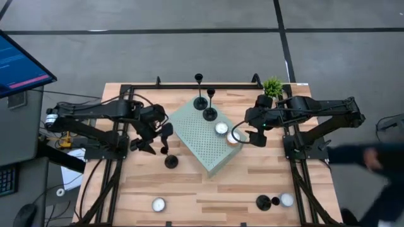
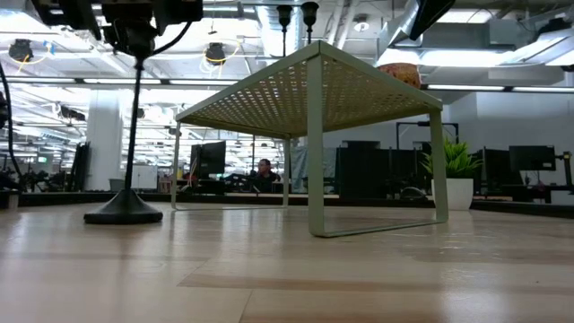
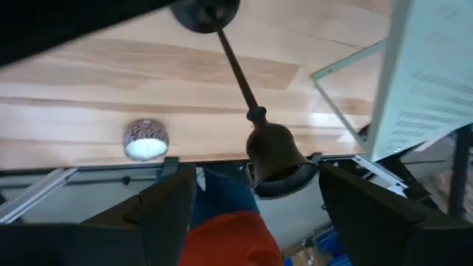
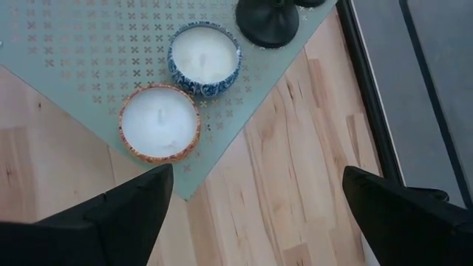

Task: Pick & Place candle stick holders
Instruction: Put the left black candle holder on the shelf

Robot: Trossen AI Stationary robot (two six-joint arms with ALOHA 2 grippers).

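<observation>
Four black candle stick holders show. Two stand on the far end of the green perforated shelf (image 1: 201,101) (image 1: 210,113). One stands on the table at the front right (image 1: 263,202). One stands by its disc base on the table left of the shelf (image 1: 171,161) (image 2: 123,208). My left gripper (image 1: 158,144) (image 3: 259,192) is open around this holder's top cup (image 3: 277,155), coming from above. My right gripper (image 1: 254,137) (image 4: 255,199) is open and empty, above the table at the shelf's right edge, beside two candles (image 4: 160,122) (image 4: 205,56). My left gripper has its open fingers on either side of the holder's top cup (image 3: 284,166). One finger (image 3: 347,199) is close against the cup's rim, and I cannot tell whether it touches. The holder stands upright on its base (image 2: 123,208) on the table.
The green shelf (image 1: 196,135) stands slantwise mid-table. A small potted plant (image 1: 273,87) is at the far right. Tealights lie near the front edge (image 1: 158,203) (image 1: 286,200). A person (image 1: 372,157) moves past the table's right side. A monitor (image 1: 19,66) is at the left.
</observation>
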